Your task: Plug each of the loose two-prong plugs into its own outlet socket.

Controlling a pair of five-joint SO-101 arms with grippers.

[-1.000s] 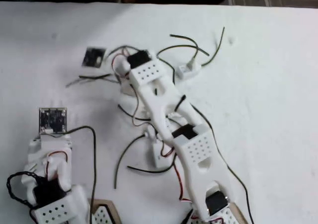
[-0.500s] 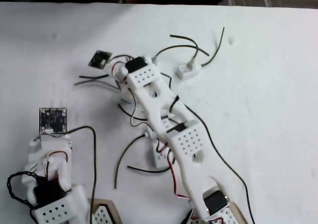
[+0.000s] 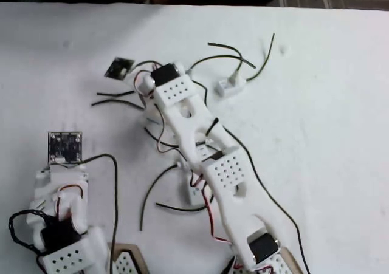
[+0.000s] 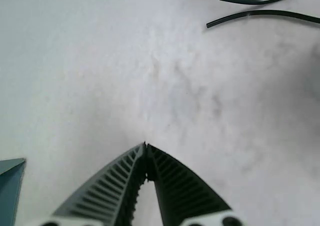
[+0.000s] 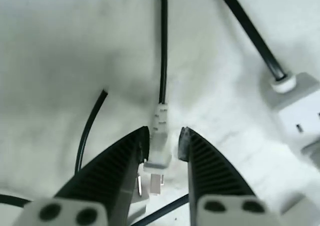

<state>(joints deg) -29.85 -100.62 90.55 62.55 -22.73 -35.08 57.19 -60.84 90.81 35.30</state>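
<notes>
Right wrist view: plug [image 5: 159,151], lower centre, is framed by narrowly parted fingers of the right gripper [image 5: 162,136], not yet clamped. Socket [image 5: 297,113], right edge, judged unfilled. Left gripper [image 4: 146,148] fingers closed, empty, over bench [image 4: 100,60]. Some plugging judged outstanding.

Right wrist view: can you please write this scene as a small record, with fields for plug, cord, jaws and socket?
plug: grey, two prongs, between the right jaws
cord: black, leads away from the plug over the white table
right jaws: open, one on each side of the plug
socket: white, apart from the plug
left jaws: shut, above the table
</notes>
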